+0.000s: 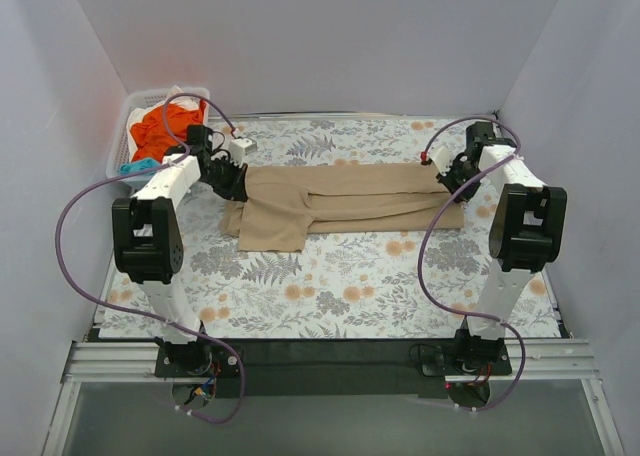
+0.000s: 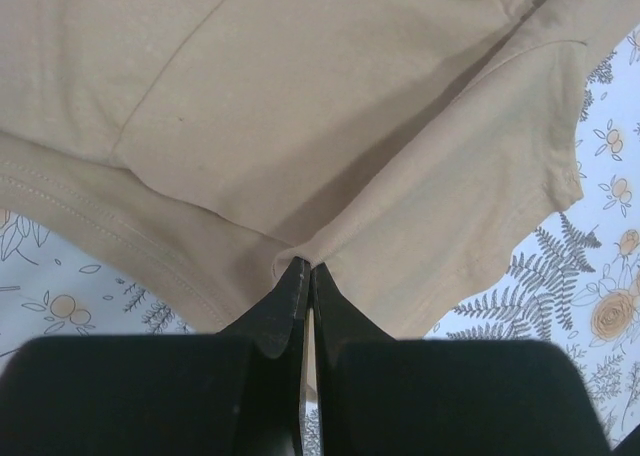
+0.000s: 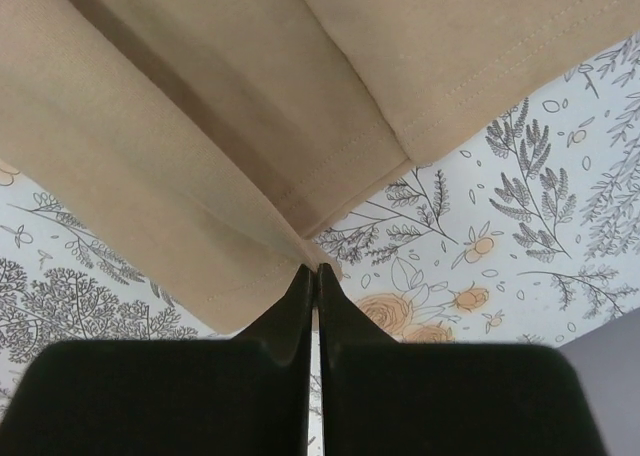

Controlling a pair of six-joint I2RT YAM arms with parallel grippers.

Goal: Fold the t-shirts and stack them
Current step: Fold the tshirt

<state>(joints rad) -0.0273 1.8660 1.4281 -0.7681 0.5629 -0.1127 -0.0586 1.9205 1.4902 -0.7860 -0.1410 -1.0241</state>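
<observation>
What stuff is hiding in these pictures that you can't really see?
- Top view: the inside of the white plastic lattice basket, covered by bright orange cloth; how many shirts it holds is unclear.
- Top view: the teal cloth scrap, too small to tell what it is.
- Both wrist views: most of the big tan cloth t-shirt, cut off by the picture edges.

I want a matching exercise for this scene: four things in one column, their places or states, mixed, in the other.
1 tan t-shirt
2 orange t-shirt
3 left gripper
4 right gripper

a in the white basket
b shut on the hem end
c laid out on the table cover
d shut on the sleeve end

Pairs: 1-c, 2-a, 3-d, 4-b
</observation>
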